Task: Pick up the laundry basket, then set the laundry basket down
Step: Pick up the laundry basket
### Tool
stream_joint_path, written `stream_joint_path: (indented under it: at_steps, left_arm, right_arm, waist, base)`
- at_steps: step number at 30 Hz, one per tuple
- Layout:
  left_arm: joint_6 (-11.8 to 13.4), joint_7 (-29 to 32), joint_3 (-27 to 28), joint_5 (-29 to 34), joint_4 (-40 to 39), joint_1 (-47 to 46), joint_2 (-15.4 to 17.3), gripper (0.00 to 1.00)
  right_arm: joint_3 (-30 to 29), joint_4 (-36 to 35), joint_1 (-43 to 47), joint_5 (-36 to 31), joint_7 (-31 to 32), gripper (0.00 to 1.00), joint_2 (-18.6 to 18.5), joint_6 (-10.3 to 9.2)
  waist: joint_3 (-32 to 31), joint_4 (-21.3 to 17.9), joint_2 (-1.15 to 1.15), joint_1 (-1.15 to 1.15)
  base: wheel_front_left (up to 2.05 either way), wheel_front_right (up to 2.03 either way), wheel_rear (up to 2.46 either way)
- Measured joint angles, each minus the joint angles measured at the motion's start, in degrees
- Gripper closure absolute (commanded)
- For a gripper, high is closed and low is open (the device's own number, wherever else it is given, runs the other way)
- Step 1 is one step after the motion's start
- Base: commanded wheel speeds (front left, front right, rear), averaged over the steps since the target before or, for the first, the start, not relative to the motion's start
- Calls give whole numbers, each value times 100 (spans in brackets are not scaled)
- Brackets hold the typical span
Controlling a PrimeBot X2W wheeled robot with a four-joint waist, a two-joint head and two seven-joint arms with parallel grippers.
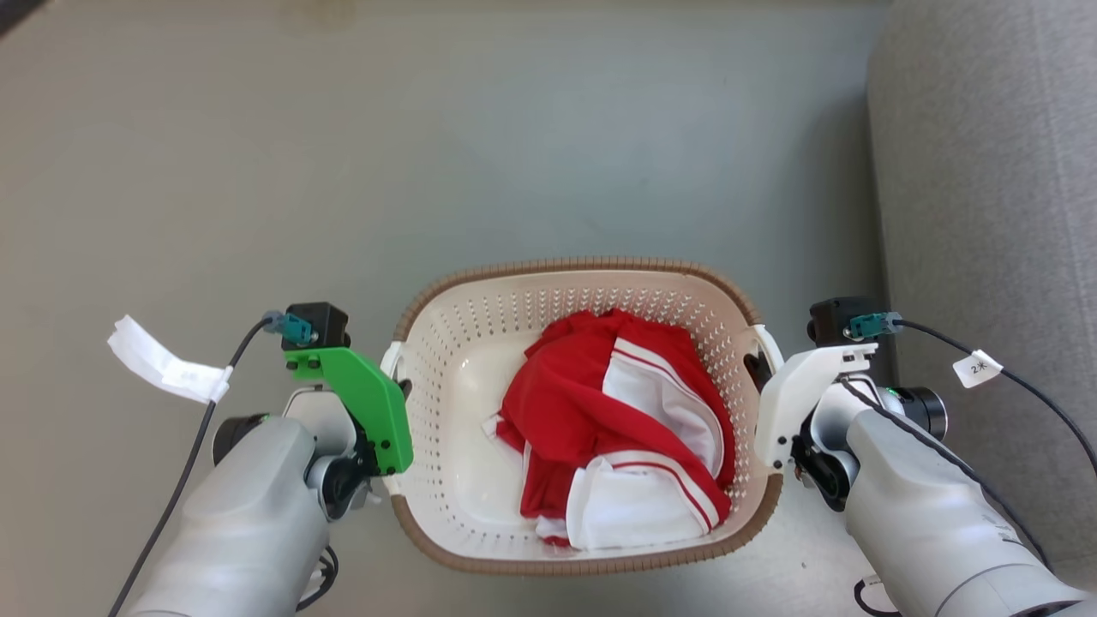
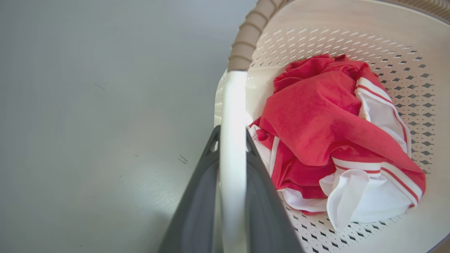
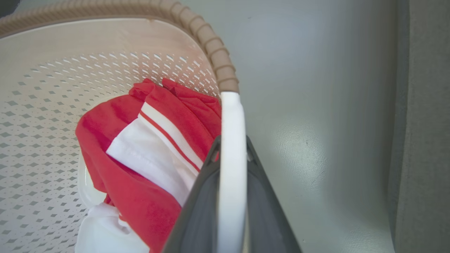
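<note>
eng: Left gripper (image 2: pixel 231 135) is clamped on the left handle (image 2: pixel 232 105) of the laundry basket (image 1: pixel 591 264). Dark fingers flat on the white bar, one each side. Right gripper (image 3: pixel 230 146) has the same hold on the right handle (image 3: pixel 230 119).

ops: Real contact on both?

eng: Yes. In each wrist view the bar sits pinched between the fingers, no gap either side. In the head view the fingertips show past the green mount (image 1: pixel 360 403) and the white mount (image 1: pixel 797 394), just inside the basket rim.

ops: Basket position?

eng: Between the two arms, low-middle of the head view, long side running across. Grey floor (image 1: pixel 343 171) below it. Can't tell whether it's resting there or lifted clear.

ops: Contents?

eng: One crumpled red garment (image 1: pixel 617 428) with white panels and striped trim. It lies on the basket bottom, slightly toward the robot's right.

ops: Anything close by?

eng: Grey fabric-covered block (image 1: pixel 986 171) along the robot's right, near the right arm, apart from the basket. White tape flag (image 1: pixel 163 368) on the left wrist cable, small white label (image 1: pixel 977 368) on the right one.
</note>
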Motion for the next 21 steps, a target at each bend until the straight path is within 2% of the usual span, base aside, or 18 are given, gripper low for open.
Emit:
stream_joint_path:
  at_steps: [21]
  left_arm:
    - [-3,602,-152,-571,154,604,57,100]
  right_arm:
    - [342,109,508,573,768,100,41,60]
  waist:
    - [-1365,-123,0,0]
  base:
    - [0,0,0]
